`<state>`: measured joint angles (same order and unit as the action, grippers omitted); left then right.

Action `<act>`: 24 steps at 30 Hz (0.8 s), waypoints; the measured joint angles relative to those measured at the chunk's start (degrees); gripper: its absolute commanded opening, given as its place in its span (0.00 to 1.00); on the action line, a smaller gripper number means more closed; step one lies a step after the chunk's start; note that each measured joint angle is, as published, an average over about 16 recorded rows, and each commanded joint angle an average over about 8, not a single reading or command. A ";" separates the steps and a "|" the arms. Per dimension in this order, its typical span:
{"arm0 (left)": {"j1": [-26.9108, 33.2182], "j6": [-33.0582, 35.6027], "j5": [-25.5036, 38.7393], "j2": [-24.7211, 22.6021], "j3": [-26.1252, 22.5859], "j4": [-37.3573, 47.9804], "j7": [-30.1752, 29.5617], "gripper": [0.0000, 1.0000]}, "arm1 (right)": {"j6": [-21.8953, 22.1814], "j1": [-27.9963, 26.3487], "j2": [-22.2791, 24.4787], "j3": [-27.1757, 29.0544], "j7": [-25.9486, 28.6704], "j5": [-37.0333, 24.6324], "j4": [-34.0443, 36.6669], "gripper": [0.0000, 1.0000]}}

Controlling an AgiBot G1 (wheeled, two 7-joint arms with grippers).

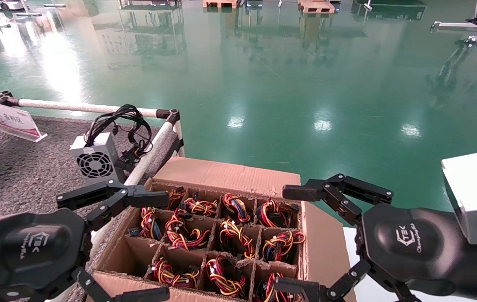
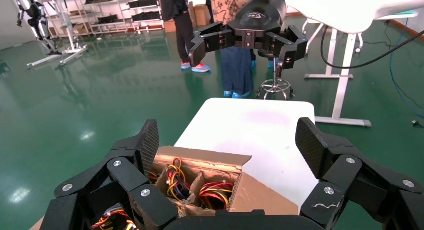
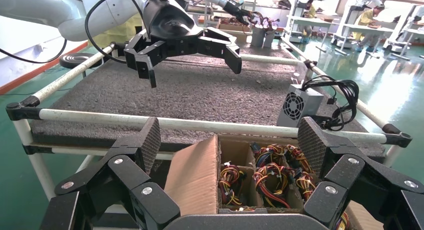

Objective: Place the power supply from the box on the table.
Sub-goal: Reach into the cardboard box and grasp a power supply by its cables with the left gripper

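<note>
The brown cardboard box (image 1: pixel 230 174) stands open beside the grey carpeted table (image 1: pixel 32 167). Its divider cells hold power supplies, of which only the red, yellow and black wire bundles (image 1: pixel 188 235) show. One cell at the near left (image 1: pixel 131 256) looks empty. My left gripper (image 1: pixel 165 245) hovers open over the box's left side, nothing between its fingers. My right gripper (image 1: pixel 284 240) hovers open over the box's right edge. In the left wrist view the open left gripper (image 2: pixel 230 145) frames a corner of the box (image 2: pixel 260 190). In the right wrist view the open right gripper (image 3: pixel 230 140) frames the box (image 3: pixel 195 175).
A whiter unit (image 1: pixel 95 159) with black cables and a ring fan guard stands on the table by the white rail (image 1: pixel 150 155). A placard (image 1: pixel 14 121) lies at the back left. A white surface (image 1: pixel 351 243) lies to the box's right. Green floor lies beyond.
</note>
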<state>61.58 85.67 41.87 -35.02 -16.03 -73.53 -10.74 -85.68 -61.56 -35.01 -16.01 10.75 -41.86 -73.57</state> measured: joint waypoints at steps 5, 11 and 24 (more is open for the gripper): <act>0.00 0.00 0.00 0.00 0.00 0.00 0.00 1.00 | 0.00 0.00 0.00 0.00 0.00 0.00 0.00 1.00; 0.00 0.00 0.00 0.00 0.00 0.00 0.00 1.00 | 0.00 0.00 0.00 0.00 0.00 0.00 0.00 1.00; 0.00 0.00 0.00 0.00 0.00 0.00 0.00 1.00 | 0.00 0.00 0.00 0.00 0.00 0.00 0.00 0.28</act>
<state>61.58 85.67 41.87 -35.02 -16.03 -73.54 -10.74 -85.68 -61.56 -35.01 -16.01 10.75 -41.85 -73.57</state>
